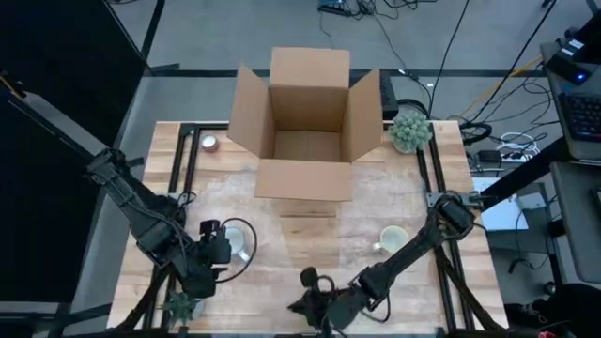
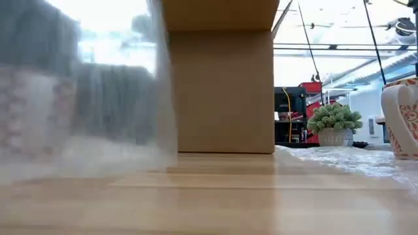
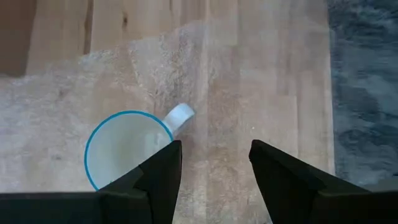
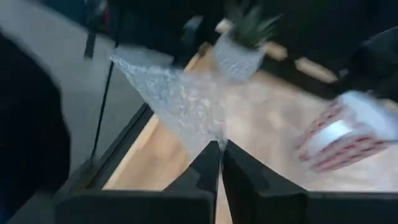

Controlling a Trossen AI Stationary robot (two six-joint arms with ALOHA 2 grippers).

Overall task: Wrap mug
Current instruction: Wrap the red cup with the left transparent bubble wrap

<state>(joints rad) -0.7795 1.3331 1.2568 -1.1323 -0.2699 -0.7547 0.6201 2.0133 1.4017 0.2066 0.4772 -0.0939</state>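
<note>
A mug with a blue rim [image 3: 124, 152] stands upright on a clear bubble wrap sheet [image 1: 282, 252] spread over the table's near half. My left gripper [image 3: 214, 165] hangs open over the mug's handle side [image 1: 222, 246]; I cannot tell whether it touches the mug. At the near edge, my right gripper [image 4: 220, 149] is shut on the bubble wrap [image 4: 174, 99]. The low view shows a raised part of the sheet [image 2: 85, 98] at its left. A second mug [image 1: 392, 239], red-patterned outside [image 2: 401, 117], stands on the sheet at the right. My right gripper pinches a pointed corner of the bubble wrap [image 4: 217, 142] between the free ends of its two fingers. The corner is lifted off the table, and the sheet fans out wide beyond the fingertips. How many layers are held does not show.
An open cardboard box [image 1: 305, 122] stands at the middle far side, flaps spread. A small potted plant [image 1: 410, 130] sits at its right, another plant [image 1: 180, 305] at the near left corner, and a small round thing [image 1: 208, 143] at the far left.
</note>
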